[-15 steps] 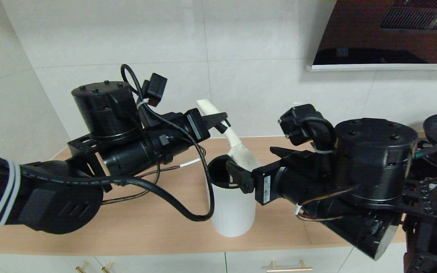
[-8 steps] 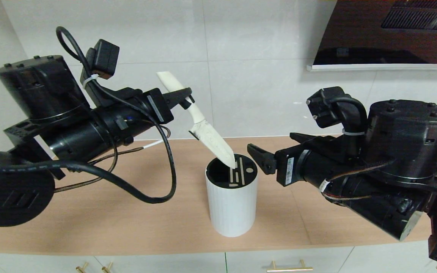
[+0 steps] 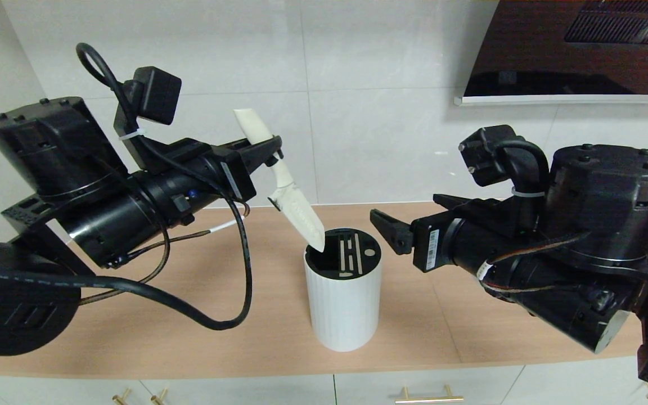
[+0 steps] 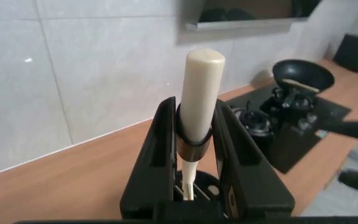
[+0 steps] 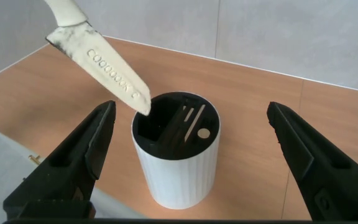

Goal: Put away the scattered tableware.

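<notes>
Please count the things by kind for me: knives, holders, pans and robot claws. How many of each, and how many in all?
knife: 1, gripped by the left claw
white holder: 1
frying pan: 1
claws: 2, the left claw and the open right claw
Total: 5

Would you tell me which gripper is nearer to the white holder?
Right. The right gripper hangs open just beside the top of the holder. The left gripper is higher and farther off on the other side, shut on the knife, whose tip is at the rim.
</notes>
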You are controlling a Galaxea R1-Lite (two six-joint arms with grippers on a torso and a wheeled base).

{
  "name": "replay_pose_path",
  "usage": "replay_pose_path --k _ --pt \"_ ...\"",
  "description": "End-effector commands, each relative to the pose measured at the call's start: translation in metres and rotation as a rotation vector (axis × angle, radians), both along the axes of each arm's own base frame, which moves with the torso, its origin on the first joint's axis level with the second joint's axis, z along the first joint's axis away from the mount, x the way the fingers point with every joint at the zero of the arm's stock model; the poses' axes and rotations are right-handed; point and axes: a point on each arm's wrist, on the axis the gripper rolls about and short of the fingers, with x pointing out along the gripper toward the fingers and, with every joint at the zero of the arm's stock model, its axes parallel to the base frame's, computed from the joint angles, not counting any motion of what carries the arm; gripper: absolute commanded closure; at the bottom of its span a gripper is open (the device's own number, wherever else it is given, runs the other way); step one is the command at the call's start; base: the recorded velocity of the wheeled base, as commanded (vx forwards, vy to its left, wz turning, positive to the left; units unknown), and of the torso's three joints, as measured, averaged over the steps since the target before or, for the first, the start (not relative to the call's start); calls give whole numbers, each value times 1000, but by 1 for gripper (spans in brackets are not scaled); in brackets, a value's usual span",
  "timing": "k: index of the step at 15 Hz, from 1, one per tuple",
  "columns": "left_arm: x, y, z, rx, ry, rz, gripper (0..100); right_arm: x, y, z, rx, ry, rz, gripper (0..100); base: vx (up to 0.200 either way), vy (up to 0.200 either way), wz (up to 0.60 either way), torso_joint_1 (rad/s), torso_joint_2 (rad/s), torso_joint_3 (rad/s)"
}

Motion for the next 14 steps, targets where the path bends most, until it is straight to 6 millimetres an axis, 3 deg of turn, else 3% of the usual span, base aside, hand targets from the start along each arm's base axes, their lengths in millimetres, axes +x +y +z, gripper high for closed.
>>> replay_pose_path --k 1,5,14 --pt "0 -1 -3 13 2 -1 100 1 0 -1 -4 2 -4 0 0 0 0 0 0 0" --pt "-7 -18 -16 65 17 -60 100 4 1 -4 -12 9 -7 0 0 0 0 0 0 0" --pt "0 -25 -32 109 50 -63 100 5 2 -7 -16 13 -10 0 0 0 0 0 0 0"
